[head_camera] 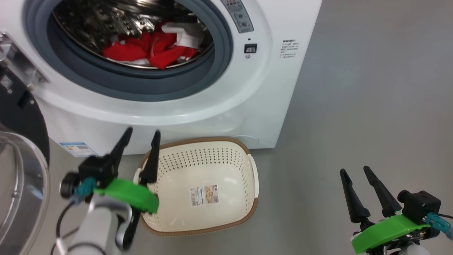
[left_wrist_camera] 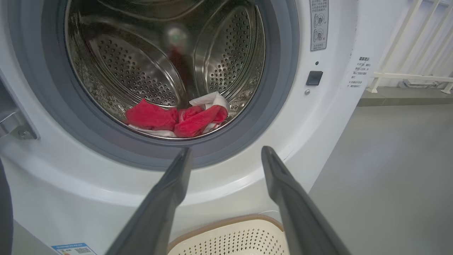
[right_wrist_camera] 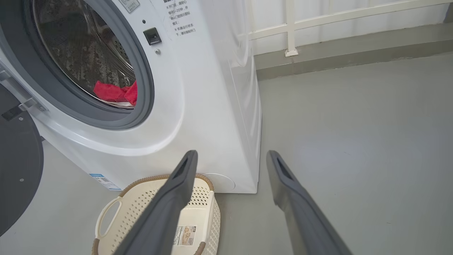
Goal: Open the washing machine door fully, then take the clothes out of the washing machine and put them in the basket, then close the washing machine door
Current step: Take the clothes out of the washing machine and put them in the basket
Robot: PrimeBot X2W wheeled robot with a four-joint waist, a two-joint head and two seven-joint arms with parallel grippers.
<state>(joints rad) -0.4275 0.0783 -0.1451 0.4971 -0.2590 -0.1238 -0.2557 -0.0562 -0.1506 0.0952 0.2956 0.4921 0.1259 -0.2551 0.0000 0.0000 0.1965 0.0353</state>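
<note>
Our left claw (head_camera: 143, 131) hangs wide open and empty above the basket's (head_camera: 212, 156) left rim. Our right claw (head_camera: 354, 170), likewise open and empty, hovers apart over the floor (head_camera: 371, 106). We see the clothes (head_camera: 155, 53) at the drum's (head_camera: 99, 21) front edge and the washing machine door (head_camera: 21, 124) swung open.

Red clothes (head_camera: 159, 56) lie in washing machine (head_camera: 212, 113), door (head_camera: 21, 117) open, basket (head_camera: 219, 156) in front.
</note>
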